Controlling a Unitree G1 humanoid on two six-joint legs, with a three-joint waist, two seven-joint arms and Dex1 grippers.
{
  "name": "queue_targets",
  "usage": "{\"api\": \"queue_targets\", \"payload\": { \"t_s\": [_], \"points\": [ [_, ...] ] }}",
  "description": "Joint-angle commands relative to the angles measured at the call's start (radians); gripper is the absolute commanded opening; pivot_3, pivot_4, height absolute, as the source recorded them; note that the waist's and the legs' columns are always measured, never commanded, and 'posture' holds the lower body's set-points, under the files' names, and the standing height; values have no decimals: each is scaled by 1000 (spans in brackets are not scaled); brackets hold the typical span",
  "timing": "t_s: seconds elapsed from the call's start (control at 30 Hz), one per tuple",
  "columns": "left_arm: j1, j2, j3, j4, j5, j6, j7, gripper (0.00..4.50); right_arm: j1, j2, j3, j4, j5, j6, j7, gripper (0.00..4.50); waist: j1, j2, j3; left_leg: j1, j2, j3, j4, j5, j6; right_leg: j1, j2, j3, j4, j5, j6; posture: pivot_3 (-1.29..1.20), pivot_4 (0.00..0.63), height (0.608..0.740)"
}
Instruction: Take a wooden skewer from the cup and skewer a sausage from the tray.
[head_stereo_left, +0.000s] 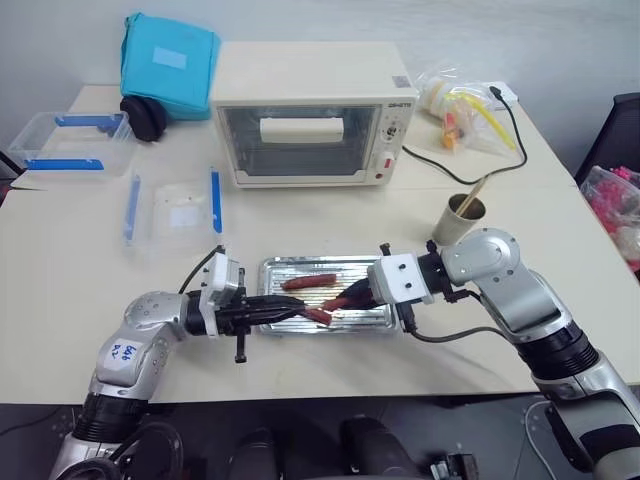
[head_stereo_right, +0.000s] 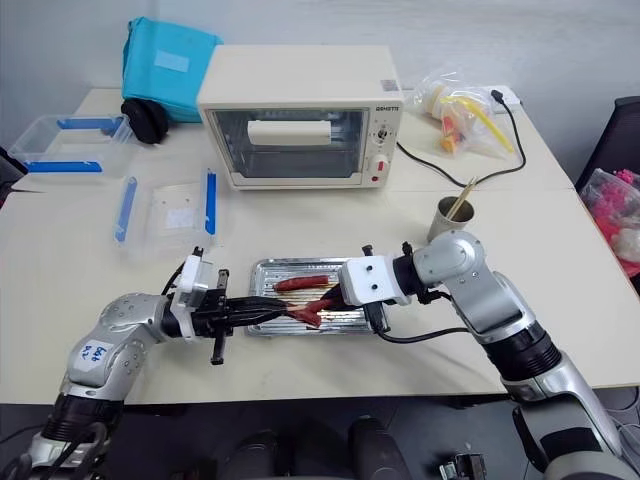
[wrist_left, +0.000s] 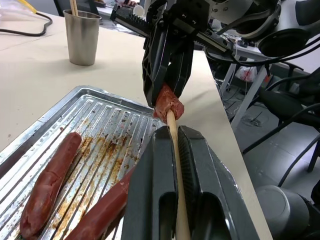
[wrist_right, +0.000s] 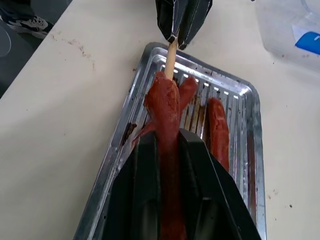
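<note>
A shallow ribbed silver metal tray (head_stereo_left: 375, 321) holds reddish-brown sausages (head_stereo_left: 308, 282). From nine o'clock the left gripper (head_stereo_left: 290, 310) reaches in, clamped on a thin wooden skewer (head_stereo_left: 297, 311); from three o'clock the right gripper (head_stereo_left: 348, 297) pinches a sausage (head_stereo_left: 338, 302) above the tray.

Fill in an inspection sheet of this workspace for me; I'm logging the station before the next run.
Surface: beige tabletop, grease marks beside the tray.
Job's things: shiny ribbed silver tray holds two loose reddish-brown sausages; a third sausage is held over it, the pale wooden skewer at its end; grey metal cup holds another stick.
Clutter: cream toaster oven, clear plastic boxes with blue clips, teal bag, plastic bag of items.
Grippers: left gripper shut on skewer; right gripper shut on sausage.
Cables: black cord behind the cup.
Surroundings: black chair.
</note>
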Motion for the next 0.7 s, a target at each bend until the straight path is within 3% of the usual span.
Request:
{"api": "queue_targets", "payload": {
  "t_s": [0.03,0.43,0.63,0.67,0.7],
  "points": [
    [-45,-61,-68,-18,16,-22,21,0,-31,60,25,-66,41,-10,-2,427,0,0,0,0,0,0,0,0,0,0,0,0,0,0,0,0,150,740],
    [-65,-135,-87,-16,48,-14,18,0,-23,75,20,-85,45,15,5,427,0,0,0,0,0,0,0,0,0,0,0,0,1,0,0,0,150,740],
    [-23,-79,-25,-26,38,-15,2,0,23,9,-36,-101,72,81,28,427,0,0,0,0,0,0,0,0,0,0,0,0,1,0,0,0,150,740],
    [-16,-70,-13,-25,36,-16,2,0,32,-6,-46,-102,72,86,32,891,0,0,0,0,0,0,0,0,0,0,0,0,1,0,0,0,150,740],
    [-9,-62,-3,-25,33,-18,3,0,43,-26,-54,-106,78,86,43,1084,1,0,0,0,0,0,0,0,0,0,0,0,1,0,0,0,150,740]
  ]
}}
